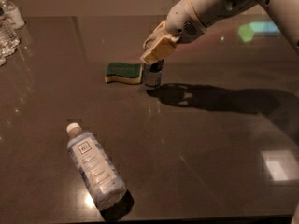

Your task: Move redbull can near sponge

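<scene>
The redbull can [153, 74] is held upright just above the dark table [210, 139], right beside the right end of the sponge [124, 72], which has a green top over a yellow layer. My gripper [156, 50] reaches down from the upper right, and its tan fingers [160, 48] are closed around the top of the can, hiding the can's upper part. The can's lower body shows below the fingers.
A clear plastic water bottle [96, 171] with a white cap lies on its side at the front left. More clear bottles [7, 27] stand at the far left edge. My arm's shadow [219, 99] falls to the right of the can.
</scene>
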Controlling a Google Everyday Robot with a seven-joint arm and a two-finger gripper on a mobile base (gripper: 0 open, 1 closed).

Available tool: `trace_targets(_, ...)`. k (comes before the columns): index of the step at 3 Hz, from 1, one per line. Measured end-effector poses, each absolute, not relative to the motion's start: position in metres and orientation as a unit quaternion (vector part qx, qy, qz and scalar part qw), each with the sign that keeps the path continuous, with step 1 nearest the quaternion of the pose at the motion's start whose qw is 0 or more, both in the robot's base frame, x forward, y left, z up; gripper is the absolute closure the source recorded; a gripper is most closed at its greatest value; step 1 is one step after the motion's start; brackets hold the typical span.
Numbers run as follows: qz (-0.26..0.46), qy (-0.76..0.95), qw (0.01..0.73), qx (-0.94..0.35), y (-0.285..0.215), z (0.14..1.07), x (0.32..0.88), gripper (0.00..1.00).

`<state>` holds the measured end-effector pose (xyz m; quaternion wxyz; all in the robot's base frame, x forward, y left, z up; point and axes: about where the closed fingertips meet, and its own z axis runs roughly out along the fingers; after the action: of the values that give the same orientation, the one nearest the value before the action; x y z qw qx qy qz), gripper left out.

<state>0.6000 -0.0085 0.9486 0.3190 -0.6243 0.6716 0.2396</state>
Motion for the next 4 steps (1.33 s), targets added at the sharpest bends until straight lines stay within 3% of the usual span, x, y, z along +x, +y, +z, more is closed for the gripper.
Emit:
trace_targets(1, 0.232, 0.673, 0.317, -0.627, -0.007, 0.939, 0.613, 0.82)
trace_targets(4, 0.219, 0.671, 0.324, -0.630, 0.001, 0.933, 0.631, 0.12)
